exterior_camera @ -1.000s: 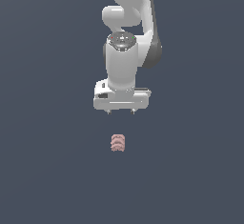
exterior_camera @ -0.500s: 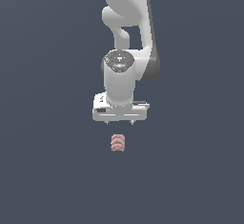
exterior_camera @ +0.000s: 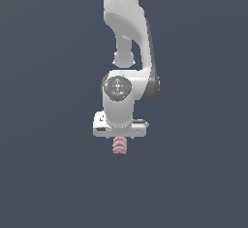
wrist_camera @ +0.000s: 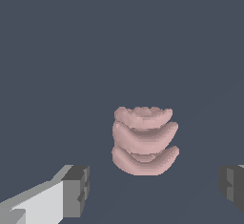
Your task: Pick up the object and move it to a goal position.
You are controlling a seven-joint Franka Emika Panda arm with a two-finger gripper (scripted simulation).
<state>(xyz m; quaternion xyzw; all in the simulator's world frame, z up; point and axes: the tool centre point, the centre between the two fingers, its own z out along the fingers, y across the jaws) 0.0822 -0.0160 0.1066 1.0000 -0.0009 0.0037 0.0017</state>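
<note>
White Panda arm point(exterior_camera: 127, 38) hangs down from the top of the exterior view, wrist pointing straight down, gripper point(exterior_camera: 119, 136) low over the dark grey-blue floor point(exterior_camera: 48, 173). The object point(exterior_camera: 120, 145), a small pale pink ribbed lump of stacked curved ridges, sits on the floor directly under the gripper body; the whole lump shows, its top edge just below the white gripper bar. Object is much narrower than the bar.

Wrist view: object point(wrist_camera: 144, 140) lies between the two fingers point(wrist_camera: 76, 190), roughly centred in the gap. Fingers are spread wide, dark grey pads facing each other, one pad on each side of the frame, the second one cut by the frame edge. Clear gap on both sides of the lump, no pad touching it. The pads sit nearer the camera than the lump, so cannot tell whether the tips already reach down alongside it or hover just above it.

Open room: floor is one flat uniform surface in both views, no edges, walls or markings visible. Free space all round the object out to every frame border. No goal marker shows in either view.
</note>
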